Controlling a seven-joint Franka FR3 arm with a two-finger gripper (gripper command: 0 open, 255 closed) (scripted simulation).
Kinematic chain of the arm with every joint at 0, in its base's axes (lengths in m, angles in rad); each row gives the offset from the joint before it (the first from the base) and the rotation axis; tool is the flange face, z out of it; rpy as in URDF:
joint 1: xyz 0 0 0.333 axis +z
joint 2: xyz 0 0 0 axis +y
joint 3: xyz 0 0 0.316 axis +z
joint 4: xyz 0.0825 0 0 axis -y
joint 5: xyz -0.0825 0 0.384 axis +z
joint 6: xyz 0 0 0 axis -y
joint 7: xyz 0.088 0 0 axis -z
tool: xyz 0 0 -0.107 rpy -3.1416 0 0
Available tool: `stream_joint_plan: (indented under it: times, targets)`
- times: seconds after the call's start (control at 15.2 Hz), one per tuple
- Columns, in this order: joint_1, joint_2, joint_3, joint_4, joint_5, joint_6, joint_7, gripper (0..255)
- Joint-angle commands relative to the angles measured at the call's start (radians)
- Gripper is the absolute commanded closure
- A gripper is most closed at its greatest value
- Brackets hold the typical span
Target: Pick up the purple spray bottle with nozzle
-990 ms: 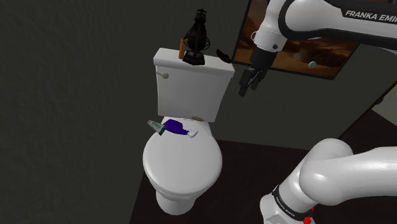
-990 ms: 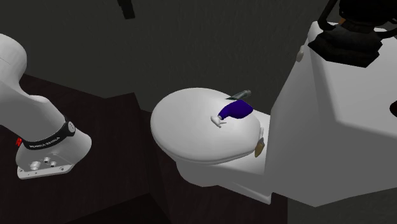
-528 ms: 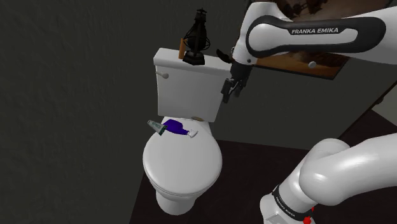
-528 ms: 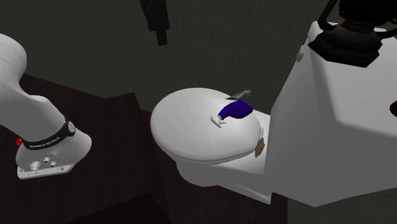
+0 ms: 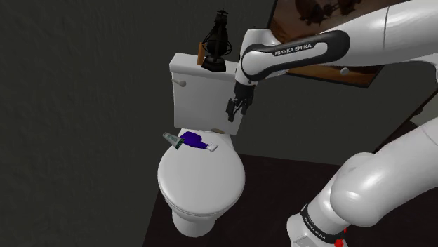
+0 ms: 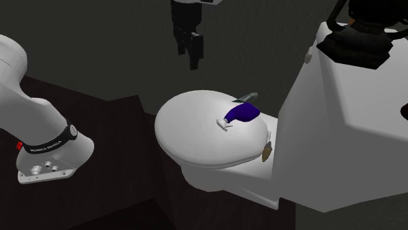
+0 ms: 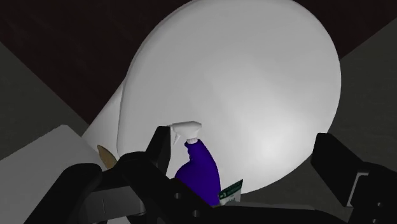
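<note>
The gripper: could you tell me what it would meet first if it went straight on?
The gripper would probably meet the purple spray bottle on the white toilet lid, seen between its open fingers; depth is unclear, so perhaps the lid beside it.

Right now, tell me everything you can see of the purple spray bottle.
The spray bottle has a deep purple body and a white nozzle head. It lies on its side on the closed white toilet lid, near the tank. A small grey-green thing sits at its base end. The open fingers hang above it, not touching.
</note>
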Motion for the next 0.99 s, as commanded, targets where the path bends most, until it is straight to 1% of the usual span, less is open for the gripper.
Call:
stream_joint_plan:
  times: [0.0,0.46,0.92]
  targets:
    - [-0.001,0.084,-0.004,0.029,0.002,0.046,-0.012,0]
    - [0.001,0.36,-0.005,0.16,0.015,0.158,-0.038,0]
    - [-0.002,0.64,0.002,0.349,0.026,0.215,-0.059,0]
